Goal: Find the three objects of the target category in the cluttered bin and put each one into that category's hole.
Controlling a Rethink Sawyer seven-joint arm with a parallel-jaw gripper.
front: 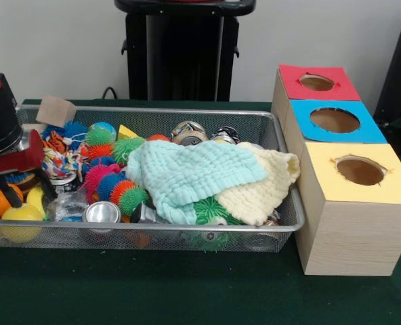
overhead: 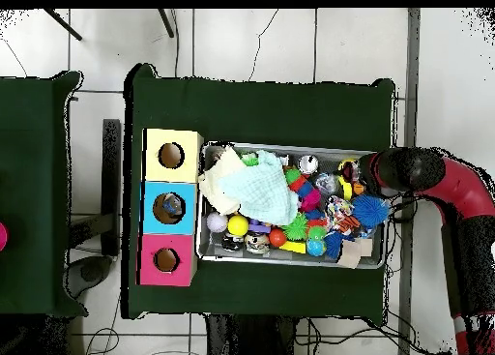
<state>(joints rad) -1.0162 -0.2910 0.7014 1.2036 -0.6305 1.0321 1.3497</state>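
A dark green table (front: 187, 291) carries a silver wire-mesh bin (front: 153, 233). In it, a pale mint waffle-textured cloth (front: 187, 172) overlaps a cream-yellow cloth (front: 265, 189). Spiky balls show pink (front: 97, 175), orange-and-green (front: 124, 193) and blue (front: 72, 128); an orange ball with black lines (front: 1, 198) and a plain yellow ball (front: 21, 220) lie at 9 o'clock. The light wood box has a red top (front: 317, 82), a blue top (front: 334, 120) and a yellow top (front: 360, 172). The arm (overhead: 454, 192) is red and black.

A dark green cloth (front: 187, 291) covers the table. Behind it stands a plain pale wall (front: 65, 47). The floor (overhead: 290, 42) is light tile with dark joints. Loose cables (overhead: 256, 337) lie on it.
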